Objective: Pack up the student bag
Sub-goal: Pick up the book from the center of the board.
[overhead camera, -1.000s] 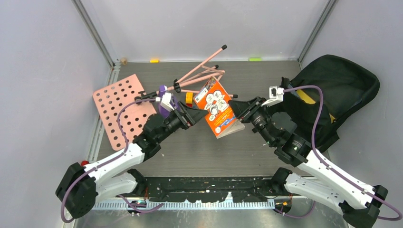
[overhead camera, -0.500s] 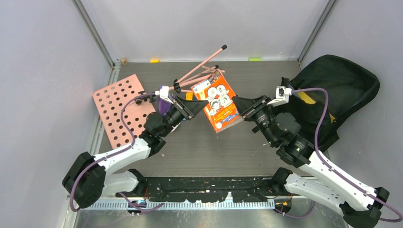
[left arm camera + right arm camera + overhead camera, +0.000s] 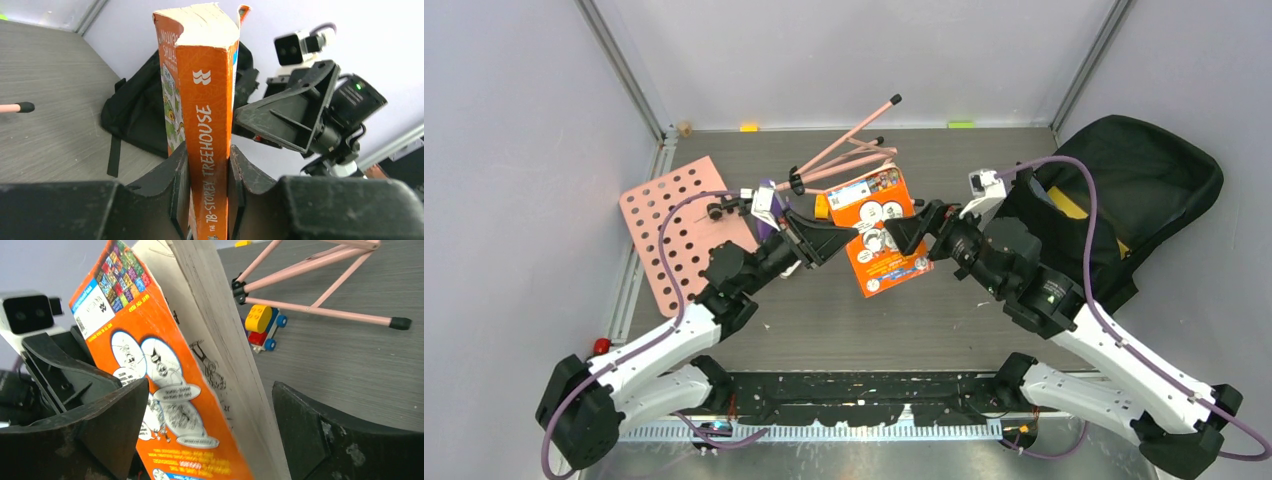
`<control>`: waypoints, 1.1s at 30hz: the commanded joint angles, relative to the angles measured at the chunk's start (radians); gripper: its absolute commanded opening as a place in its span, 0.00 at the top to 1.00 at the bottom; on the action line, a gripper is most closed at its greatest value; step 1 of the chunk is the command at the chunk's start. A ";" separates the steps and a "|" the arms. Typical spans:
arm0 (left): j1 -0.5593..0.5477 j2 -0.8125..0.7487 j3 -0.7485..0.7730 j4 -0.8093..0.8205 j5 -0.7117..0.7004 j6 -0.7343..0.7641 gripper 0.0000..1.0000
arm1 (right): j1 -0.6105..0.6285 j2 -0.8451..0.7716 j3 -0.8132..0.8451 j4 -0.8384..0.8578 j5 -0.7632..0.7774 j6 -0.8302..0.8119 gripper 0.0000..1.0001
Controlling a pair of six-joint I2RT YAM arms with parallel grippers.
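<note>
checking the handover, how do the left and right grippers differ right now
The left gripper is shut on the book; the right gripper is open. The left gripper clamps the spine; the right gripper's jaws straddle the page edge, unclosed. Both face each other at that book.
</note>
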 commanded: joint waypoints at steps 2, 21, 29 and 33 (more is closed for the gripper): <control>0.014 -0.103 0.111 0.012 0.141 0.115 1.00 | -0.079 0.032 0.077 -0.027 -0.329 -0.102 0.00; 0.015 -0.118 0.288 0.010 0.310 0.181 1.00 | -0.403 0.134 0.149 0.242 -1.104 0.135 0.00; 0.015 -0.051 0.339 0.011 0.331 0.187 1.00 | -0.399 0.174 0.192 0.321 -1.230 0.211 0.24; 0.015 -0.023 0.347 -0.025 0.291 0.224 1.00 | -0.399 0.158 0.204 0.280 -1.191 0.192 0.83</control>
